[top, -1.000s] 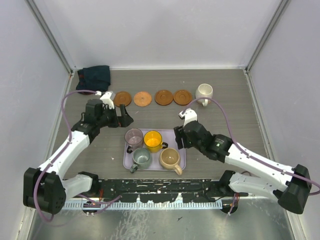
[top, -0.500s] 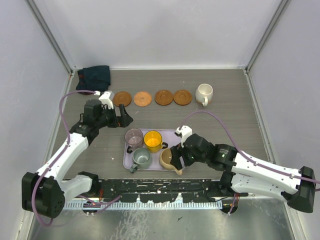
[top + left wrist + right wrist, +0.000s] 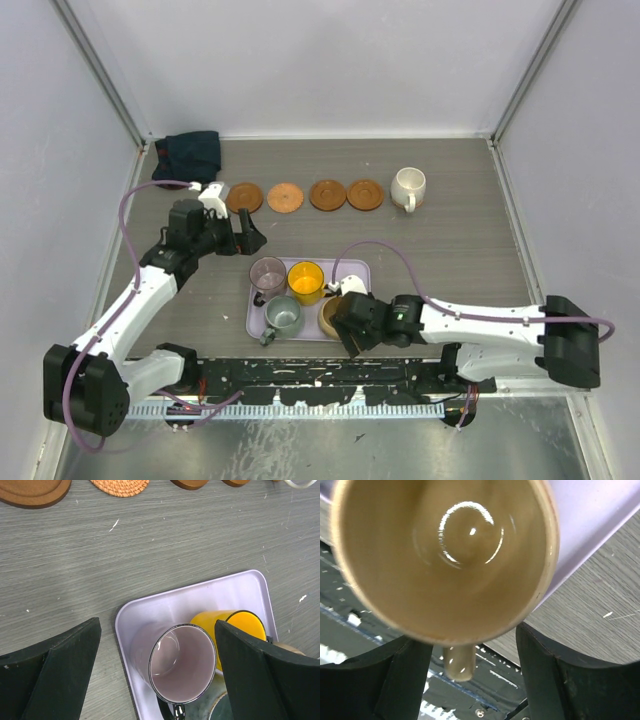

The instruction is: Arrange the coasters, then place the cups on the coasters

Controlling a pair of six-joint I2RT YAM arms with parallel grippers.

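Several brown coasters [image 3: 285,197] lie in a row at the back; the left wrist view catches their near edges [image 3: 120,486]. A cream-white cup [image 3: 408,187] stands at the row's right end. The lavender tray [image 3: 357,275] holds the mauve cup [image 3: 267,273], yellow cup [image 3: 305,281], grey-green cup [image 3: 282,316] and tan cup [image 3: 328,312]. My right gripper [image 3: 345,325] is low over the tan cup [image 3: 445,555]; its open jaws straddle the cup's handle [image 3: 459,662] with gaps on both sides. My left gripper [image 3: 250,235] hangs open, above and behind the mauve cup [image 3: 182,662].
A dark blue cloth [image 3: 190,152] lies in the back left corner. A black rail [image 3: 400,372] runs along the table's near edge, just past the tray's rim [image 3: 600,520]. Grey walls close in the table on three sides.
My right arm has swung from the table's middle toward me and down onto the tray's near right corner, over the tan cup. The left arm has stayed still.
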